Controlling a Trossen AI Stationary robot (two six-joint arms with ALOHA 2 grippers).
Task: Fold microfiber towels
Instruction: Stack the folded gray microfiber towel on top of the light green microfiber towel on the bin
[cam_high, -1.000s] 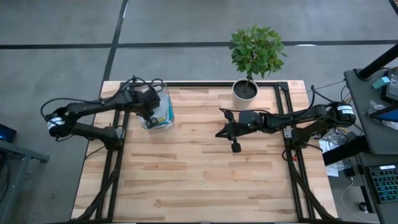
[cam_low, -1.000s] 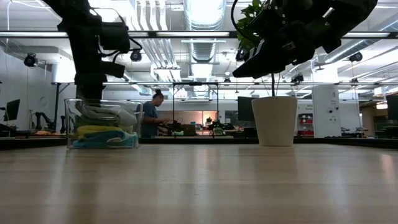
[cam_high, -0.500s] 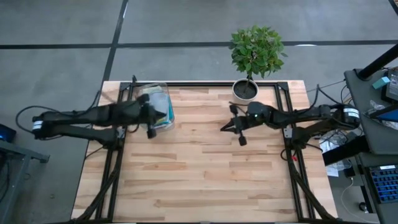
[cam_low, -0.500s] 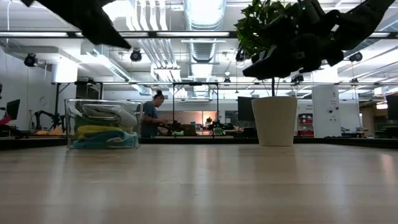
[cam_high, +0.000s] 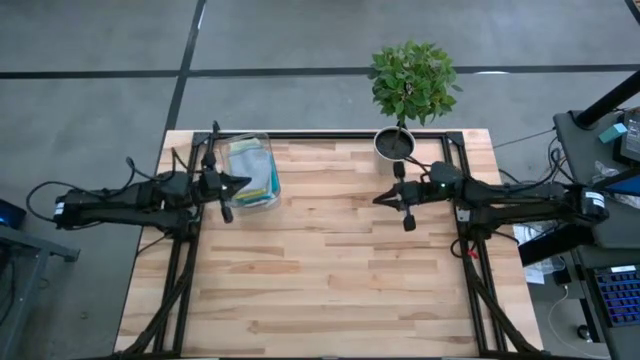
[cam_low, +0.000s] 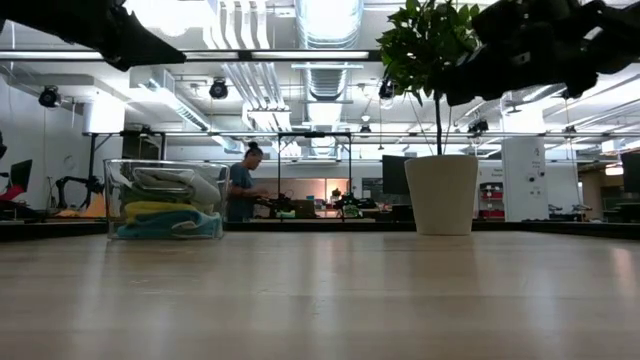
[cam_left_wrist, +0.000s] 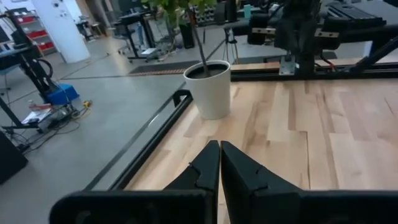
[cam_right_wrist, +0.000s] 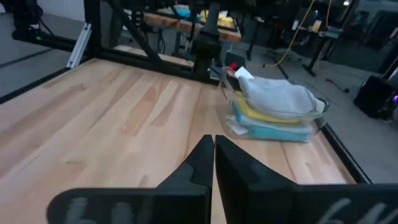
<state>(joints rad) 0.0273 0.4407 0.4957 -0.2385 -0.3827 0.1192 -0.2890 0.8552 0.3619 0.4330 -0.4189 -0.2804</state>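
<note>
The microfiber towels (cam_low: 165, 205) lie stacked in a clear plastic bin (cam_high: 251, 172) at the table's far left: a grey one on top (cam_right_wrist: 277, 94), a yellow one under it (cam_right_wrist: 264, 115), and teal and light blue at the bottom (cam_right_wrist: 273, 132). An olive green one does not show. My left gripper (cam_high: 238, 184) is shut and empty, level, just left of the bin and above the table. My right gripper (cam_high: 380, 198) is shut and empty, level, at the table's far right, pointing toward the bin. Both sets of shut fingers show in the wrist views (cam_left_wrist: 219, 148) (cam_right_wrist: 214, 140).
A potted plant in a white pot (cam_high: 396, 145) stands at the table's far edge, right of centre, close to my right gripper. Black rails (cam_high: 185, 260) run along the table's left and right sides. A person (cam_low: 241, 182) stands far off in the room behind.
My left gripper has risen out of the bin and tipped from pointing down to level. My right gripper has drawn back toward the table's right edge. The towels have stayed in the bin.
</note>
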